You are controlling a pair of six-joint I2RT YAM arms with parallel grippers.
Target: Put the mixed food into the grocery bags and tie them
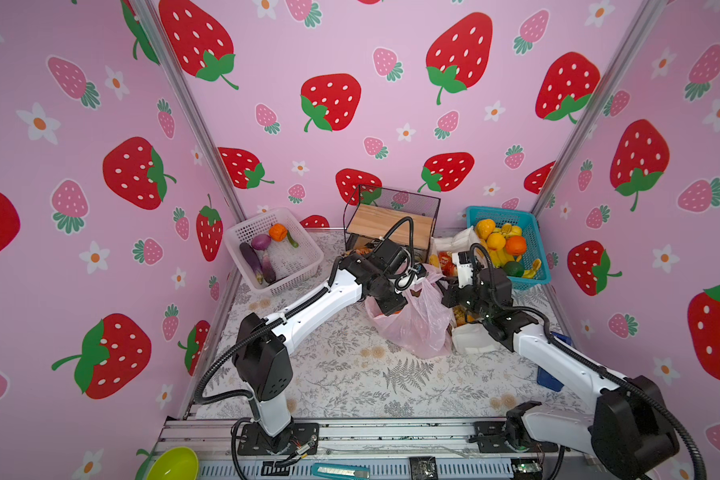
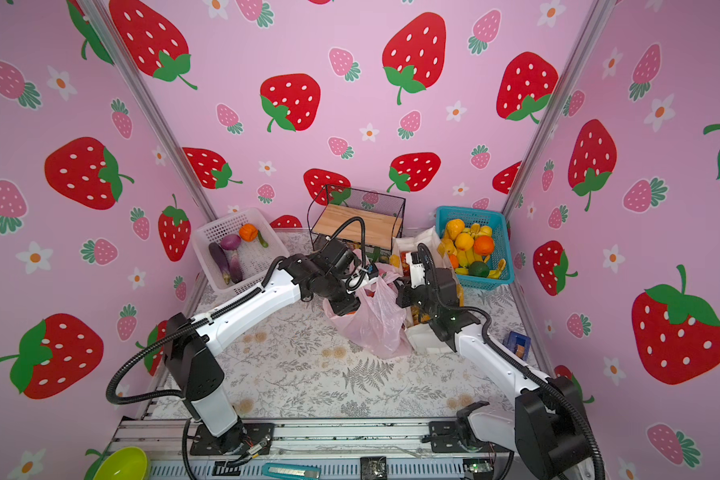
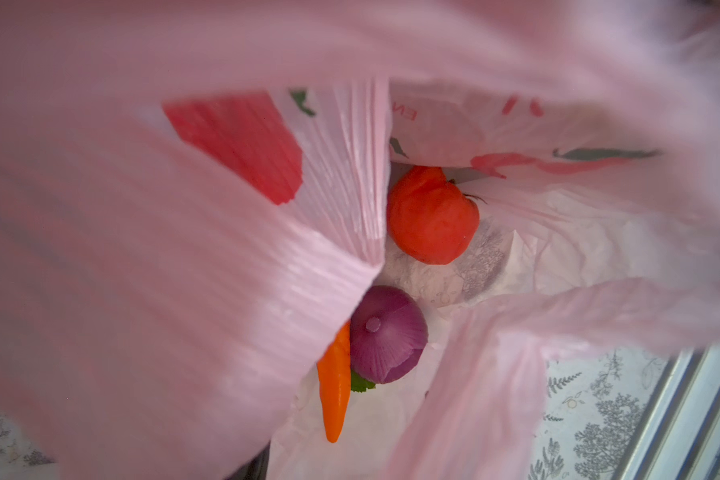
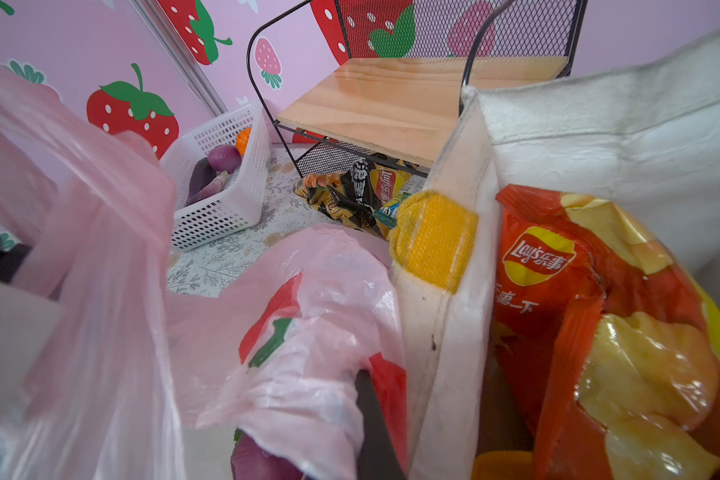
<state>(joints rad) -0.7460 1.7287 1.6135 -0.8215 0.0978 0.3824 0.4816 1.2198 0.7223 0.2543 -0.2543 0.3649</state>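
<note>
- Pink bag (image 3: 184, 291) film crowds the left wrist lens; down its mouth lie a tomato (image 3: 431, 216), purple onion (image 3: 387, 332) and carrot (image 3: 335, 386).
- Left gripper (image 1: 414, 277) sits at the bag's mouth, likely spreading it; whether its jaws are parted cannot be told.
- Right gripper (image 1: 449, 287) is clenched, seemingly pinching the bag's rim to hold it up.
- Canvas tote (image 4: 599, 124), at the bag's 3 o'clock, holds a red crisp packet (image 4: 558, 291).
- Fern-print cloth (image 1: 371, 374) covers the table inside strawberry walls (image 1: 329, 104); white basket (image 1: 242, 226) at 10 o'clock, blue basket (image 1: 537, 241) at 2.
</note>
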